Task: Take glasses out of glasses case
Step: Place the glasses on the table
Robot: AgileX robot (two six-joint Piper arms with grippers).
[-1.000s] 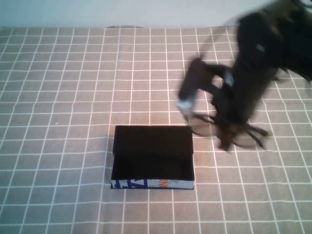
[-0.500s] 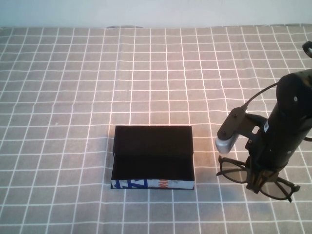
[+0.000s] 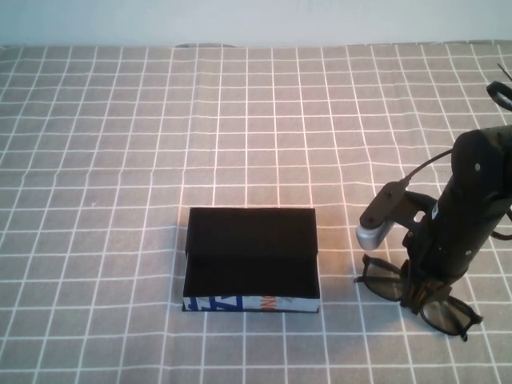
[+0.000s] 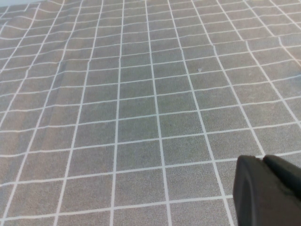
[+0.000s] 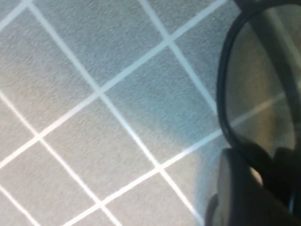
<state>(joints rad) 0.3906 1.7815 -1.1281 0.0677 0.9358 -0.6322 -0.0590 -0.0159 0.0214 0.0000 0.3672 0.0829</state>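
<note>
The right gripper [image 3: 418,286] is low over the bench [image 3: 120,160], right of the glasses case [image 3: 251,259], with its fingers [image 5: 244,188] clamped on the glasses [image 3: 420,296] near the bridge. In the right wrist view one dark finger sits against the frame rim just beside a lens [image 5: 263,80], and the grid of the cloth shows through that lens. The glasses rest at or just above the checked cloth; whether they actually touch it cannot be told. Their long axis runs diagonally in the high view, from the lens nearer the case down toward the bench's near right corner, so the frame is slanted rather than square with the grid lines. One lens shows left of the gripper and the other shows below and right of it. The folded or open state of the thin arms is hidden under the gripper.

Above the fingers, the right arm [image 3: 472,200] rises toward the right edge, a grey wrist camera [image 3: 376,232] jutting toward the case.

The glasses case sits near the middle of the bench, well apart from the glasses, lid open and laid back away from the robot, its black interior exposed. Its long axis runs left to right, and the printed blue, white and orange front edge faces the robot.

The left gripper [image 4: 268,190] appears only in its wrist view, fingers together, over bare checked cloth.
</note>
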